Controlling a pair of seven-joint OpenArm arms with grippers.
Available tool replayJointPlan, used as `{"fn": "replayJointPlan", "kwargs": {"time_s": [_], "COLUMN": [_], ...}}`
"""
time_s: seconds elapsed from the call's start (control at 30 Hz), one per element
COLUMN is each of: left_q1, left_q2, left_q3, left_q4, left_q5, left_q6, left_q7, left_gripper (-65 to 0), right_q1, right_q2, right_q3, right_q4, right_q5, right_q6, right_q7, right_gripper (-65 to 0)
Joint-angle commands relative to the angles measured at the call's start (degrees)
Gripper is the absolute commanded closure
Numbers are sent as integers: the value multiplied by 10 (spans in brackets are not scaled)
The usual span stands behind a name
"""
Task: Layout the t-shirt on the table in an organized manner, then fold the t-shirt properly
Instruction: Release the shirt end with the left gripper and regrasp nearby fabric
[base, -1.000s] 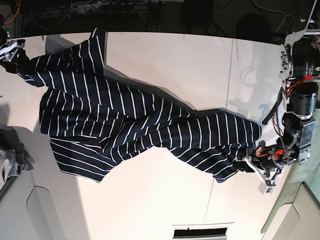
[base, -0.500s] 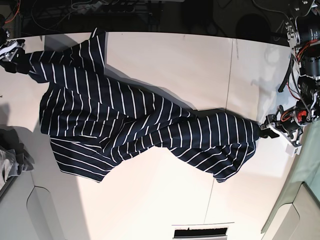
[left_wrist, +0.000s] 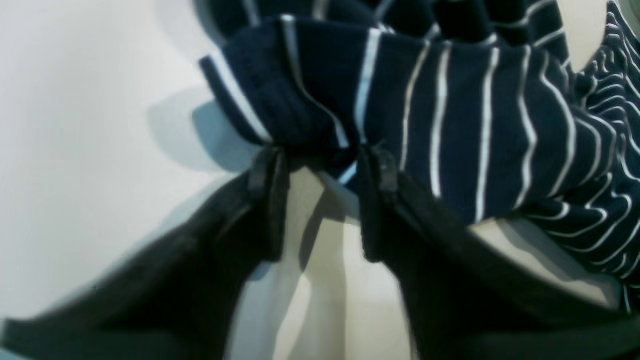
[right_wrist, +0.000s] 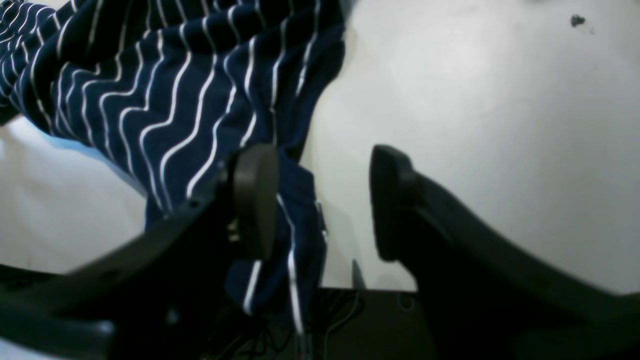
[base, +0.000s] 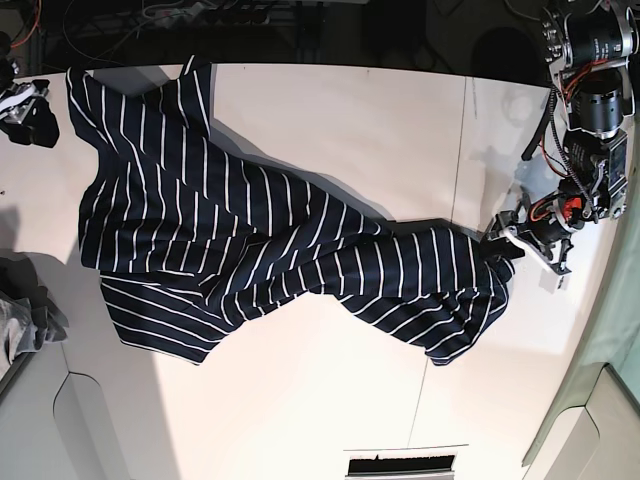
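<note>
Your left gripper (left_wrist: 320, 200) has its two black fingers (left_wrist: 267, 200) still apart at a bunched edge of the dark navy white-striped fabric t-shirt (base: 250, 240), lifted slightly off the smooth white tabletop (base: 330, 110). Your right gripper (right_wrist: 320, 200) stands with its jaws apart; shirt cloth lies below them, but nothing is clamped between the two. From there the shirt stretches across the table between both arms, rumpled and twisted at its middle. A small grey cloth (base: 20, 310) sits near the table's edge.
</note>
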Motion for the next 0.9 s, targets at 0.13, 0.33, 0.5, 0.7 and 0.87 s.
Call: {"fn": "replayJointPlan", "kwargs": {"time_s": [0.13, 0.33, 0.5, 0.7, 0.87], "left_q1": [-7, 7, 40, 43, 43], "left_q2": [-3, -29, -64, -72, -66], "left_q3": [8, 8, 8, 10, 42], "left_q4": [9, 103, 264, 402, 363], "left_q5": [-38, -60, -110, -128, -73], "left_q6": [-5, -5, -5, 9, 17], "left_q7": [-1, 17, 84, 102, 95], "left_gripper": [0, 0, 0, 0, 0], "right_q1": [5, 6, 6, 6, 7], "right_q2": [10, 11, 11, 10, 11], "right_q3": [4, 4, 4, 4, 4], "right_q4": [7, 7, 7, 7, 7], "right_q5": [7, 7, 7, 7, 3], "right_q6": [0, 0, 0, 0, 0], "right_q7": [11, 11, 12, 13, 16], "right_gripper": [-299, -299, -299, -299, -299]}}
